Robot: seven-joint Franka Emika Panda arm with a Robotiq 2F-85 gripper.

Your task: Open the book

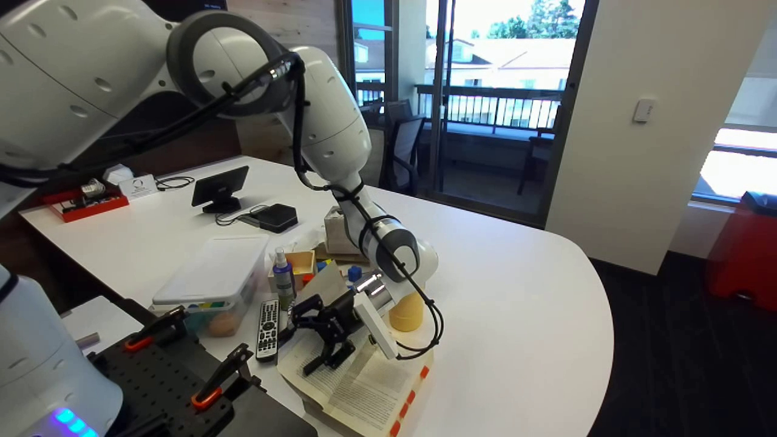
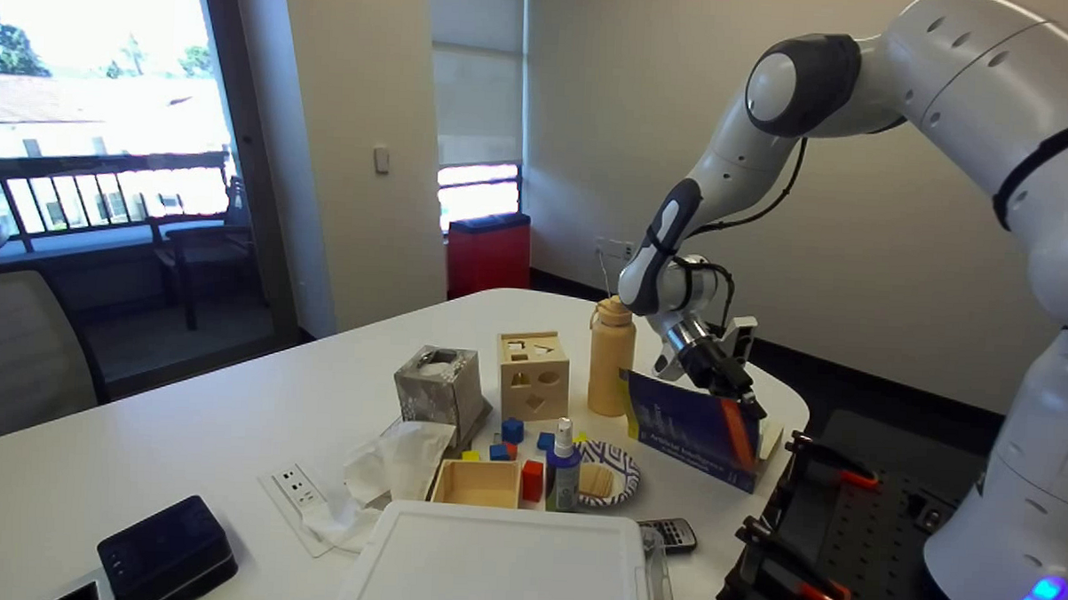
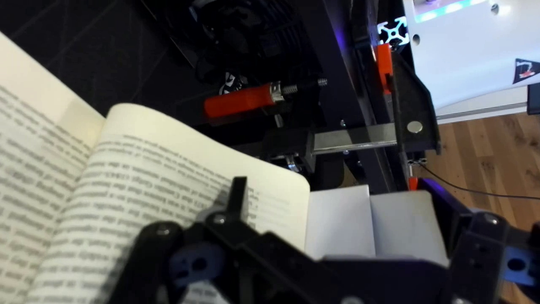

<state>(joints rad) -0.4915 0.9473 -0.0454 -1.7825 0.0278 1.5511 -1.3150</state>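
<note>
At the left of an exterior view the remote (image 1: 268,331) is seen; just to its right the book (image 1: 367,385) is seen lying open on the table (image 1: 516,340), its printed pages (image 1: 382,377) turned upward. Over it the gripper (image 3: 333,182) is held with its fingers (image 3: 237,196) spread wide; nothing is seen to be pinched, and whether paper is touched cannot be told.

Toward the plate (image 2: 629,470) and the remote, the cover (image 2: 694,434) is judged due to be laid down. It is best pushed slowly near its upper edge, the pages being spared any creasing.

In the wrist view the finger gap is shown, but not the cover's blue face; in an exterior view, right of the bottle (image 2: 612,365), that face is shown standing steeply, while most of the pages are hidden.
</note>
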